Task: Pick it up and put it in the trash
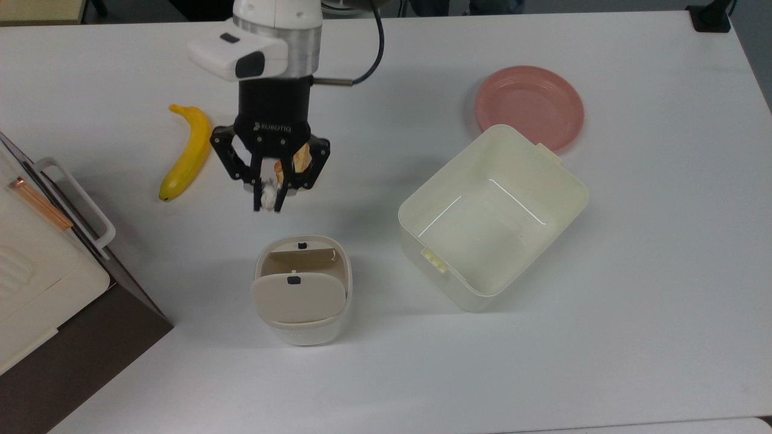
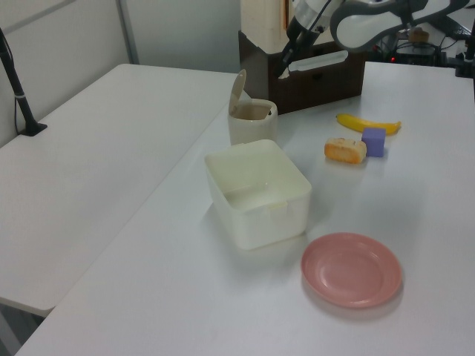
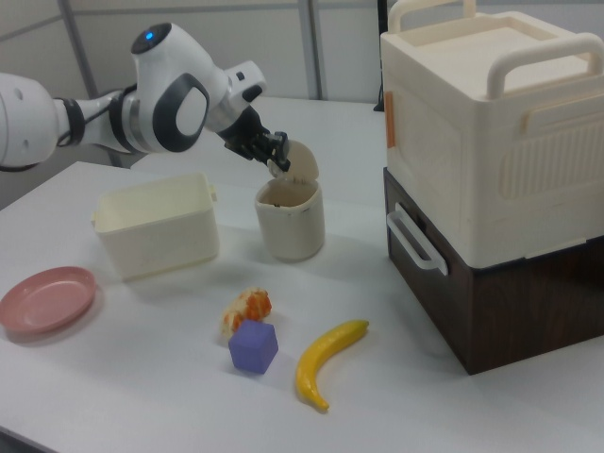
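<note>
One arm, its gripper up off the tabletop, fingers pinching the paper ball between their tips. In the top view the gripper hangs at 12 o'clock from the bin, near it but apart. Bin lid flap is tilted, opening showing on the side toward the gripper. In the right view the gripper with the ball sits above the bin, just beside the raised flap. In the left view the gripper is above and at about 1 o'clock from the bin. Banana lies at 9 o'clock from the gripper in the top view, bread partly hidden behind the fingers. Purple cube touches or nearly touches the bread in the right view. Tub at 3 o'clock from the bin in the top view, pink plate at its 12 o'clock, rim under the tub edge. Cream box on a brown base at the top view's 9 o'clock edge.
</note>
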Available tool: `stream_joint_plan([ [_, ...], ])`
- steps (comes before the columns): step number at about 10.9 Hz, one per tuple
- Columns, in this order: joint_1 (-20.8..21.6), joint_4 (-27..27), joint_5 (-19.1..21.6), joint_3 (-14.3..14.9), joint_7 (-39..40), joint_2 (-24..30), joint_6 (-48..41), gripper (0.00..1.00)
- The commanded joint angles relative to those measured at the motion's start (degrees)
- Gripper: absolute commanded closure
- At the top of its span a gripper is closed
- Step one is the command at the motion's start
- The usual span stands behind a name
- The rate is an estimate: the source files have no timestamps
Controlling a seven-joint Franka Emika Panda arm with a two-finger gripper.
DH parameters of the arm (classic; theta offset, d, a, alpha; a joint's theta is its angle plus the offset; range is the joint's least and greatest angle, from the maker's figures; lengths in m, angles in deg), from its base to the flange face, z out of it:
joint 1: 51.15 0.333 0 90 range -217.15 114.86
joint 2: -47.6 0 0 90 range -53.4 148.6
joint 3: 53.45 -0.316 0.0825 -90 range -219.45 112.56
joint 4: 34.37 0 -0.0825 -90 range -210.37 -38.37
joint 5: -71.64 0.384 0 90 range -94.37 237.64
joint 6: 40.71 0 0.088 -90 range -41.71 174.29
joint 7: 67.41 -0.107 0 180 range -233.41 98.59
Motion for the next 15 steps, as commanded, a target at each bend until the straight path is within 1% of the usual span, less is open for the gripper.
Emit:
stream_joint_plan([
  [1,1.16,0.04,-1.03,0.51,-10.70,-1.87,2.43,0.00],
  [4,1.86,0.04,-1.92,0.42,-17.84,-1.26,2.16,0.00],
  [5,1.86,0.04,-1.92,0.25,-18.99,-1.17,1.90,0.00],
  [7,1.86,-0.14,-2.00,0.07,-18.74,-1.08,0.50,0.00],
  [8,1.69,-0.31,-3.74,-0.02,-17.17,-0.99,-2.29,0.00],
  [9,1.07,-0.66,-4.89,0.33,-12.11,-0.99,-4.32,0.00],
  [10,0.37,-0.93,-3.95,0.77,-6.75,-0.65,-8.60,0.00],
  [11,-0.68,-0.84,-1.41,1.47,-3.83,0.23,-12.13,0.00],
  [12,-0.86,-0.84,2.35,2.52,-3.28,0.85,-12.86,0.00],
  [13,-1.21,-0.84,3.35,3.14,-3.79,1.03,-13.48,0.00],
  [14,-2.61,-1.10,3.44,3.41,-4.84,0.94,-14.09,0.00],
  [15,-4.10,-2.32,3.53,3.50,-7.55,0.51,-13.31,0.00],
])
